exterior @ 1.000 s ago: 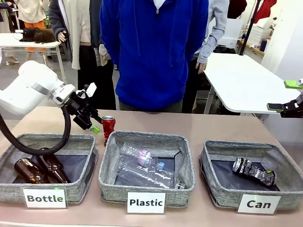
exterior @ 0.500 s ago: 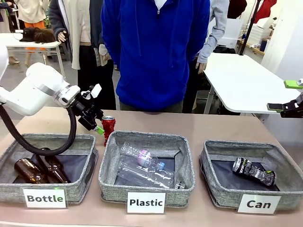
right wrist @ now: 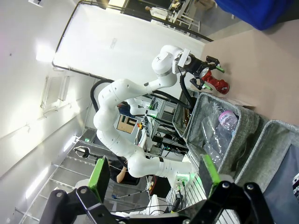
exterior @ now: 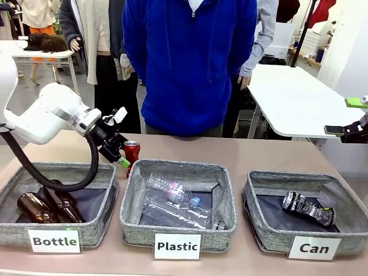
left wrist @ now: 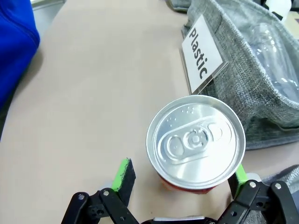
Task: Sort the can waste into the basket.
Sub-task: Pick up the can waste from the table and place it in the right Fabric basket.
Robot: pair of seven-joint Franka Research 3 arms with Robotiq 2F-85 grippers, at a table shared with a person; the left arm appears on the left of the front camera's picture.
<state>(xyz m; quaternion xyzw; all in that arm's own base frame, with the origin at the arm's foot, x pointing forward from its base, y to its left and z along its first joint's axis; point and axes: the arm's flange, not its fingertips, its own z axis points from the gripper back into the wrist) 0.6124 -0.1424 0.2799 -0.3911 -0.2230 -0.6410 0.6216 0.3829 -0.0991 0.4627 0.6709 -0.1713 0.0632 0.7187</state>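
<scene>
A red can (exterior: 132, 153) with a silver top stands upright on the table behind the Plastic basket. My left gripper (exterior: 124, 150) is open around it. In the left wrist view the can (left wrist: 196, 140) sits between the two green pads (left wrist: 124, 172), apart from both, with the left gripper (left wrist: 182, 176) low at its side. A dented black-and-silver can (exterior: 308, 208) lies in the grey basket (exterior: 253, 192) signed "Can" at front right. My right gripper (exterior: 345, 117) hangs open and empty at the far right edge, above the table; its fingers (right wrist: 99, 177) frame nothing close by.
The grey "Bottle" basket (exterior: 86, 169) at front left holds brown glass bottles (exterior: 49, 206). The "Plastic" basket (exterior: 172, 168) in the middle holds clear bottles (exterior: 175, 204). A person in a blue top (exterior: 190, 63) stands at the far edge. A white table (exterior: 293, 98) is behind right.
My left gripper has moved right and slightly down, from beside the red can to straddling it. The right gripper and both cans have not moved.
</scene>
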